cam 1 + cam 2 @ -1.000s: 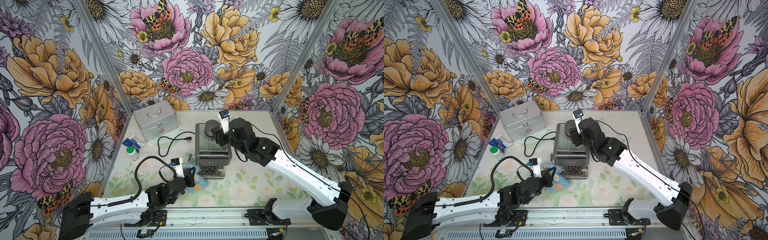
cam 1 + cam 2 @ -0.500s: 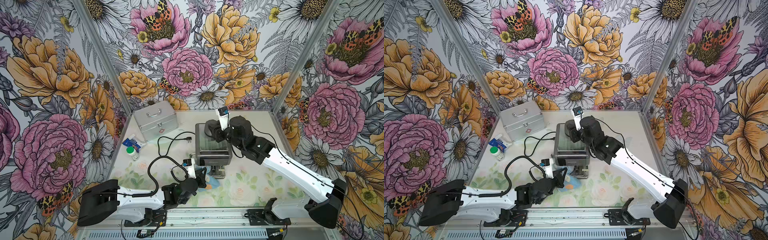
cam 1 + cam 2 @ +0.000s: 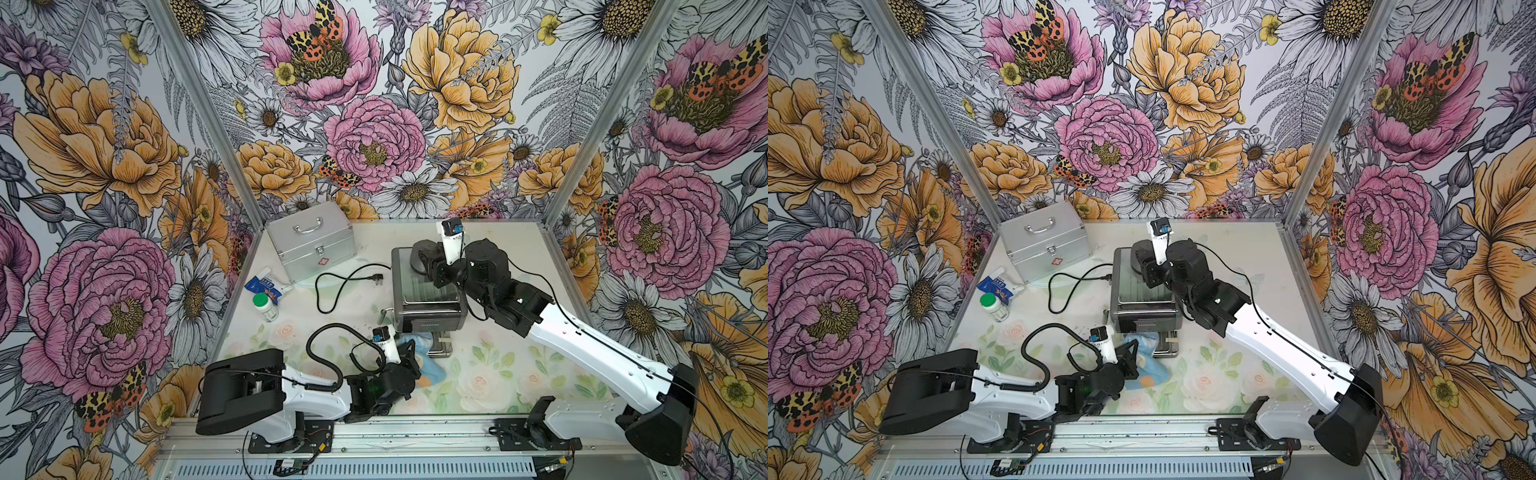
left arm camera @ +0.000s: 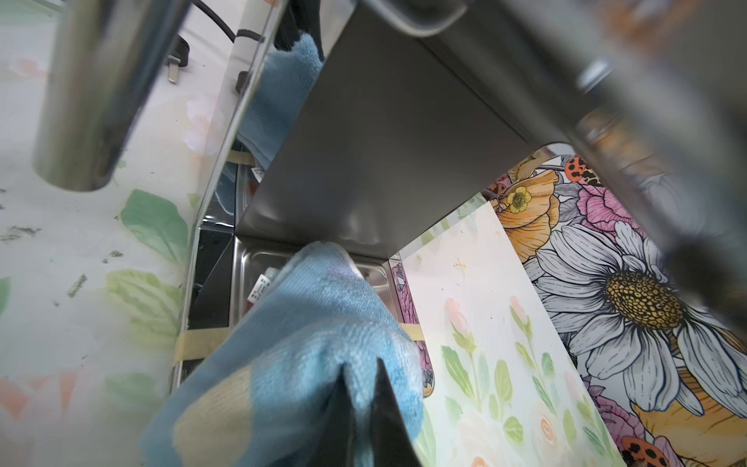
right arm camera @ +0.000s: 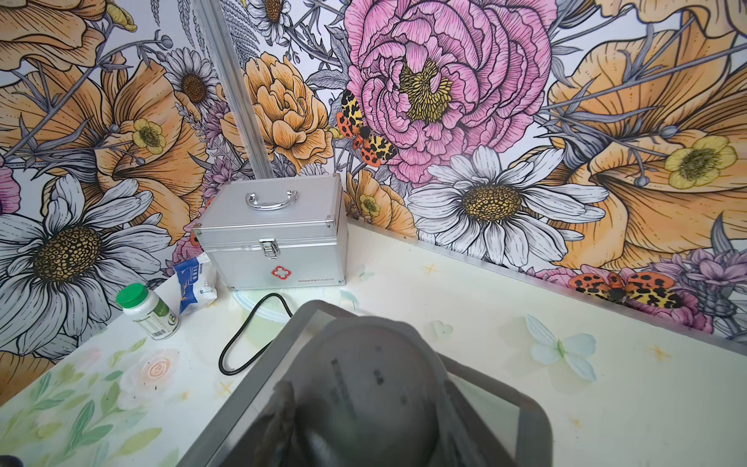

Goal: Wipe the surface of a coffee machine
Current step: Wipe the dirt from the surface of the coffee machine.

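Left claw [image 4: 361, 388] is shut tight on a blue cloth [image 4: 315, 323], low at the front of the coffee machine [image 3: 428, 295], which sits mid counter [image 3: 519, 266]. The cloth tip is seen touching the steel tray [image 4: 252, 275] under the overhang.

Step in hand is judged to be wiping the low front & tray. To be done well, the cloth should be pushed flat w/ soft, even strokes, side to side, corners incl. The steel pipe [image 4: 81, 101] next to it should not be bumped, & the tape strip [image 4: 198, 341] on the tray should not be snagged. The loose cloth end should be watched so it isn't dragged under.

Right claw [image 3: 430, 264] is set round the grey knob [image 5: 364, 372] on top. If it's squeezing can't be told. The machine is best held steady there while it's rubbed.
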Available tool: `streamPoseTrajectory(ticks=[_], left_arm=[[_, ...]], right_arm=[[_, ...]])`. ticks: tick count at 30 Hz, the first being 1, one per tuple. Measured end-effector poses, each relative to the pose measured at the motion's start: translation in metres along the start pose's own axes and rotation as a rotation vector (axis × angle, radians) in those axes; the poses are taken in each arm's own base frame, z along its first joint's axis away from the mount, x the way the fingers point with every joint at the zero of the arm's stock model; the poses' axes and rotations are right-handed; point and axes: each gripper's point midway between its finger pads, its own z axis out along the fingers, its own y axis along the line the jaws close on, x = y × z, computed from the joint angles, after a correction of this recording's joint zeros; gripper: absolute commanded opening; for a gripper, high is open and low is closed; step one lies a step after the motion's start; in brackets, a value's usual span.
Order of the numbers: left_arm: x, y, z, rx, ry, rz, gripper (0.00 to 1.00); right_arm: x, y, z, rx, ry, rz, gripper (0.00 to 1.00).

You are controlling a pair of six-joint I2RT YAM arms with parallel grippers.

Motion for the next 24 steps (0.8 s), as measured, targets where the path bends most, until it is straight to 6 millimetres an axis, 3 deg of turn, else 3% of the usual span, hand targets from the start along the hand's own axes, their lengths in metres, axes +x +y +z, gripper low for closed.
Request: streamPoseTrajectory(ticks=[7, 17, 24], left_arm=[[0.032, -0.007, -0.008, 0.01, 0.032, 0.015, 0.0], [0.022, 0.025, -0.008, -0.08, 0.022, -0.093, 0.0], [0.028, 0.023, -0.002, -0.118, 0.028, -0.139, 0.0]], right_arm=[[0.001, 0.001, -0.003, -0.011, -0.008, 0.005, 0.55], [0.002, 0.002, -0.006, -0.016, -0.021, 0.027, 0.54], [0.002, 0.003, -0.006, -0.017, -0.022, 0.039, 0.53]])
